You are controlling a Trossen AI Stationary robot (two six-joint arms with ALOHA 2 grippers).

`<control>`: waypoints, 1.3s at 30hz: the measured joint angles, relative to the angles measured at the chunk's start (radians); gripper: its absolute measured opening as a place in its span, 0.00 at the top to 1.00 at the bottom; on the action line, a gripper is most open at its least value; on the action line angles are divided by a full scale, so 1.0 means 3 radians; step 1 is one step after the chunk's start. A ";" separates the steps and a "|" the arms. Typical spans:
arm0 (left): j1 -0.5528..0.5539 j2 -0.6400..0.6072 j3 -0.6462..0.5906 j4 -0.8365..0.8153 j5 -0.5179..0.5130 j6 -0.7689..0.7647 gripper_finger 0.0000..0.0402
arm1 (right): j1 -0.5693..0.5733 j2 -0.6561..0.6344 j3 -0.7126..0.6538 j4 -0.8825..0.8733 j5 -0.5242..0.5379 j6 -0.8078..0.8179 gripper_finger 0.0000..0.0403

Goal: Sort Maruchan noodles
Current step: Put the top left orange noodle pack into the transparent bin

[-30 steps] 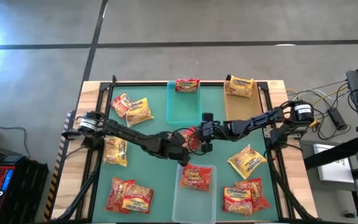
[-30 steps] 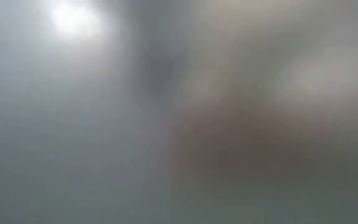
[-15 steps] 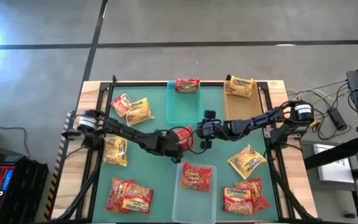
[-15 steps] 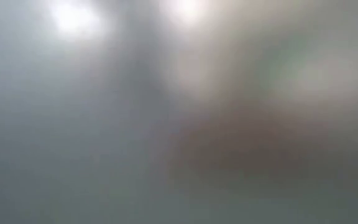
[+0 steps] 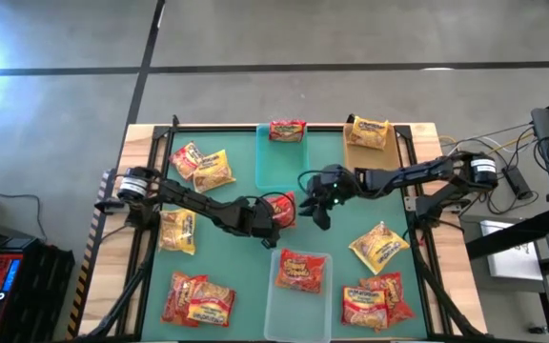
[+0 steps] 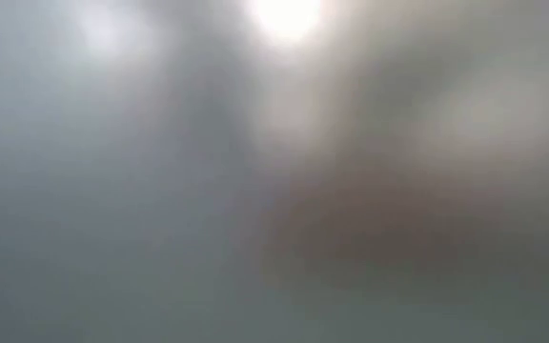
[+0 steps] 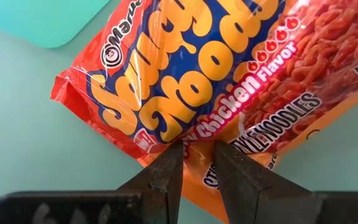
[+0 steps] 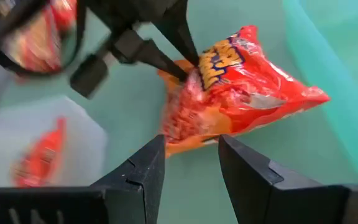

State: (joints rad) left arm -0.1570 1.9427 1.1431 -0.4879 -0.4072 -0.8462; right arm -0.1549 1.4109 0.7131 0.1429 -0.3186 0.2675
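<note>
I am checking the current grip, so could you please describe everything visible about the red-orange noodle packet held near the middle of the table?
The red-orange noodle packet is a crinkly, glossy plastic pouch with a blue panel, large yellow lettering and "Chicken Flavor" print. It looks sealed and slightly crumpled, near the table's middle, between the teal bin and the clear bin. The left end effector pinches its edge. The right end effector is open, close by, not touching it.
</note>
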 joint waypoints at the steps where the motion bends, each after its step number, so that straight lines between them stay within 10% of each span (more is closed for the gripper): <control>1: 0.0000 0.0001 0.0000 0.0010 -0.0004 0.0002 0.81 | -0.0010 0.0001 -0.0018 0.0049 -0.0010 0.0130 0.65; 9: 0.0001 0.0004 -0.0004 0.0061 -0.0015 0.0082 0.81 | -0.0017 0.0015 -0.0110 0.0110 -0.0067 0.0735 0.65; 16: 0.0003 0.0008 -0.0004 0.0119 -0.0097 0.0108 0.81 | -0.0020 0.0016 -0.0128 -0.0017 0.0660 0.0852 0.65; 39: 0.0004 0.0016 -0.0008 0.0210 -0.0264 0.0178 0.81 | -0.0249 0.0124 -0.0159 0.0166 0.0423 0.1850 0.41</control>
State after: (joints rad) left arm -0.1558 1.9476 1.1408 -0.4249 -0.4864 -0.7929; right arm -0.2294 1.4482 0.6655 0.1927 -0.1916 0.8224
